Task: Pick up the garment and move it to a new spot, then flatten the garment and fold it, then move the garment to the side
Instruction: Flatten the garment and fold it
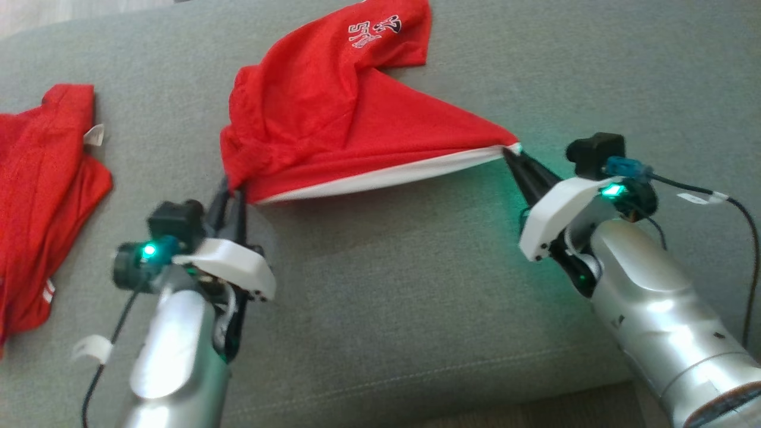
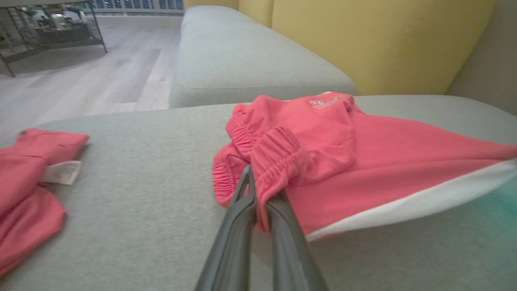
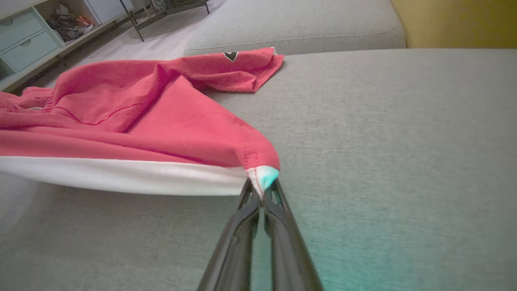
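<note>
1. Red shorts point(image 1: 333, 119) of thin, soft knit lie bunched toward the far edge of the grey sofa cushion point(image 1: 416, 267). Their near side is lifted and drawn into a taut line between your two grippers.
2. Your left gripper point(image 1: 233, 189) is clamped tight on the gathered elastic waistband point(image 2: 278, 149). Your right gripper point(image 1: 512, 156) is pinched closed on the hem corner, where the white side stripe point(image 1: 386, 178) ends.
3. You hold these two ends, I judge, to stretch one side seam straight, so the cloth can be carried and then laid flat.
4. Behind the tight edge the fabric sags in limp folds, and a printed logo point(image 1: 374, 30) shows on the far leg.
5. A second red garment point(image 1: 35, 196) with a white label point(image 1: 94, 135) lies at the cushion's left edge, well apart.
</note>
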Controlling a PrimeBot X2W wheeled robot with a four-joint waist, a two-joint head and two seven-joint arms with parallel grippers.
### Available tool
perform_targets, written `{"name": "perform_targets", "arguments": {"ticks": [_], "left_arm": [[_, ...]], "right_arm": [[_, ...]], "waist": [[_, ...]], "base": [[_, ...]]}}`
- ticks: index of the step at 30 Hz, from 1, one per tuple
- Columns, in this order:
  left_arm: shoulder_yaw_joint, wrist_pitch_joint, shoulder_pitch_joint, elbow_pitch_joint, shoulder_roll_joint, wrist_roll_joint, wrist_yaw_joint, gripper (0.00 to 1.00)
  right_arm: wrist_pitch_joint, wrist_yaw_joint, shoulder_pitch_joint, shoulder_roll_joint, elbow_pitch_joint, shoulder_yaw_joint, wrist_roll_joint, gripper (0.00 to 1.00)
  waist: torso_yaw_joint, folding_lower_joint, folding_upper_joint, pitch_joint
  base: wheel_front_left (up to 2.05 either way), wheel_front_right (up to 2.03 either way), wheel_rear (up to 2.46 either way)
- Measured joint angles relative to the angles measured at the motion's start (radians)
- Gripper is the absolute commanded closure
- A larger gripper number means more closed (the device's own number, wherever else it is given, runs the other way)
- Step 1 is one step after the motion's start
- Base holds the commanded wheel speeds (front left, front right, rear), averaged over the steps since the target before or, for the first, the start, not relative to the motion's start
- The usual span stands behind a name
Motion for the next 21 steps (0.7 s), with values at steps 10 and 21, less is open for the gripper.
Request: {"name": "perform_targets", "arguments": {"ticks": [10,21], "left_arm": [[-0.125,0.000,0.004,0.043,-0.001,-0.089,0.024,1.00],[-0.169,0.000,-0.050,0.086,0.002,-0.076,0.032,0.00]], "right_arm": [[0.004,0.000,0.069,0.013,0.056,-0.104,-0.120,1.00],[0.006,0.000,0.069,0.056,0.063,-0.211,-0.195,1.00]], "waist": [[-0.033,0.0000,0.0000,0.007],[-0.046,0.0001,0.0000,0.044]], "base": [[0.00,0.00,0.00],[0.00,0.00,0.00]]}}
